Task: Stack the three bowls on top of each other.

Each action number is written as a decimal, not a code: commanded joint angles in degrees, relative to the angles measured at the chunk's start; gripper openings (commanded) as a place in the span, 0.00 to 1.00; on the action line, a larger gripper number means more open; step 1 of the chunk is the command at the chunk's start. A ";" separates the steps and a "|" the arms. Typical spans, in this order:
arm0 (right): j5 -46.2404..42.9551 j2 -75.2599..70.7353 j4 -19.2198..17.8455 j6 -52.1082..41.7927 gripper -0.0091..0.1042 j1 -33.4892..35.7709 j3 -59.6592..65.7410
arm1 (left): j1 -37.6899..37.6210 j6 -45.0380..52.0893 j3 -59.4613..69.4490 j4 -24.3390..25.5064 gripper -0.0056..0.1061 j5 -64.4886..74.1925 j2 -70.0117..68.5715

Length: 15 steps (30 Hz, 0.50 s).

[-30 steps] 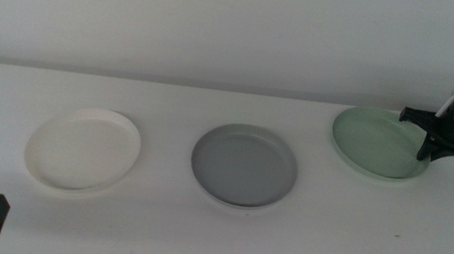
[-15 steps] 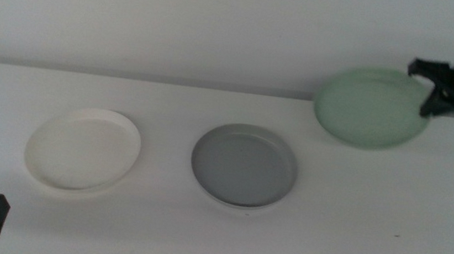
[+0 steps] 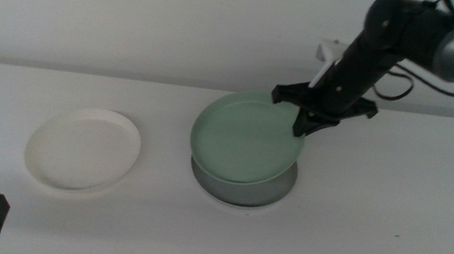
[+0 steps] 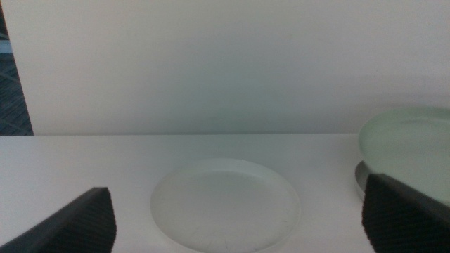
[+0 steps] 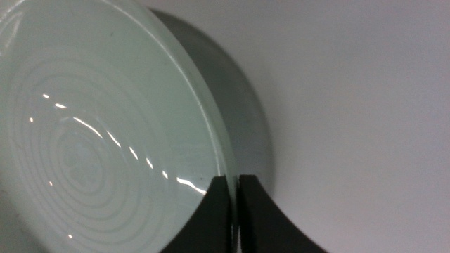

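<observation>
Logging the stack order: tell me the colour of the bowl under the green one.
Matte grey bowl, best seen in the middle view.

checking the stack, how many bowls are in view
3: cream bowl alone at table's left; grey bowl at centre; mint bowl above it, rim clamped by right gripper.

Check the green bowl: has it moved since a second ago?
Yes. The green bowl, held at its rim by the right end effector, has travelled left from the table's right side and now sits over the grey bowl, which stayed put.
</observation>
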 commanded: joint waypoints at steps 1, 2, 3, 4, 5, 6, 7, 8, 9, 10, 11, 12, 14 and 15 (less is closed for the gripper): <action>-2.14 0.80 -0.46 1.07 0.06 0.55 0.02 | -0.29 -0.12 2.27 0.01 0.89 -0.84 -2.32; -2.54 0.93 -0.34 1.52 0.06 0.55 0.02 | -0.29 -0.12 2.27 0.01 0.89 -0.84 -2.32; -2.95 1.25 -0.46 2.12 0.06 0.55 0.02 | -0.29 -0.12 2.27 0.01 0.89 -0.84 -2.32; -3.09 1.35 -0.59 2.58 0.06 0.44 0.02 | -0.29 -0.12 2.27 0.01 0.89 -0.84 -2.32; -3.35 1.38 -0.71 2.68 0.06 0.33 0.02 | -0.29 -0.12 2.27 0.01 0.89 -0.84 -2.32; -3.47 1.49 -1.58 2.68 0.06 0.33 0.02 | -0.29 -0.12 2.27 0.01 0.89 -0.84 -2.32; -3.59 1.49 -2.19 2.82 0.06 0.33 0.02 | -0.29 -0.12 2.27 0.01 0.89 -0.84 -2.32; -3.68 1.52 -2.36 2.82 0.06 0.33 0.12 | -0.29 -0.12 2.27 0.01 0.89 -0.84 -2.32; -3.82 1.63 -2.14 2.82 0.06 0.33 0.12 | -0.29 -0.12 2.27 0.01 0.89 -0.84 -2.32; -4.10 1.74 -1.76 2.82 0.06 0.33 0.12 | -0.29 -0.12 2.27 0.01 0.89 -0.84 -2.32; -4.13 2.00 -1.45 2.82 0.06 0.33 0.21 | -0.29 -0.12 2.27 0.01 0.89 -0.84 -2.32; -4.13 2.19 -0.76 2.82 0.06 0.43 0.21 | -0.29 -0.12 2.27 0.01 0.89 -0.84 -2.32; -3.87 2.89 0.23 2.26 0.06 0.43 0.21 | -0.29 -0.12 2.27 0.01 0.89 -0.84 -2.32; -3.74 3.27 0.41 2.26 0.06 0.43 0.21 | -0.29 -0.12 2.27 0.01 0.89 -0.84 -2.32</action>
